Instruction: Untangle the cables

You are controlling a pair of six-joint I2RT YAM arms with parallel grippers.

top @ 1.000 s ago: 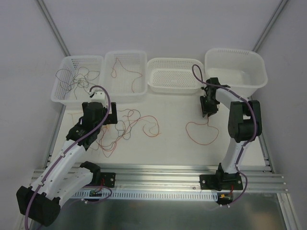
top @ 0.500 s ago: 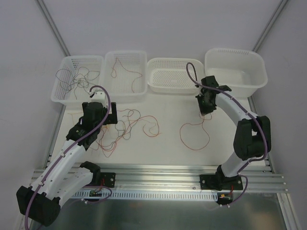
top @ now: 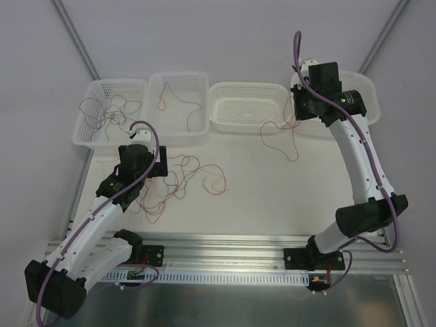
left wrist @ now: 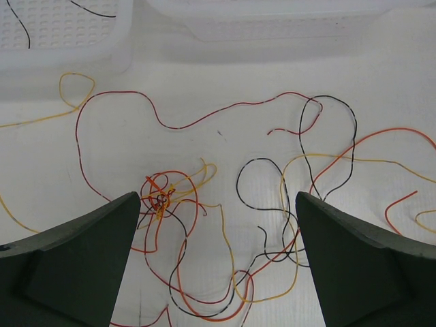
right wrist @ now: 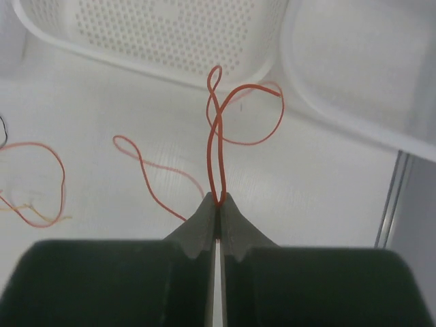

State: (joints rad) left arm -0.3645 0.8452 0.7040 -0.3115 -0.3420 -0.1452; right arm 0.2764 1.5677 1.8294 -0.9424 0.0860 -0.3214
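1. While my right gripper (right wrist: 216, 201) is pinched shut on one red cable (right wrist: 218, 184), held up by the third basket (top: 248, 87), that one looks free
2. Two left baskets (top: 117, 82) already hold cables
3. Big red, yellow and black tangle (left wrist: 160, 197) sits on the table (top: 259, 204) under my left gripper (left wrist: 216, 204), jaws spread wide, holding nothing, so I reckon most of the work's left

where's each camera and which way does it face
top external: above and behind, facing down on the table; left arm and right arm show
left wrist: on left arm, facing down at tangled cables; open left gripper frames them
right wrist: on right arm, facing a basket; shut right gripper pinches red cable
shared: top and left wrist show that tangle
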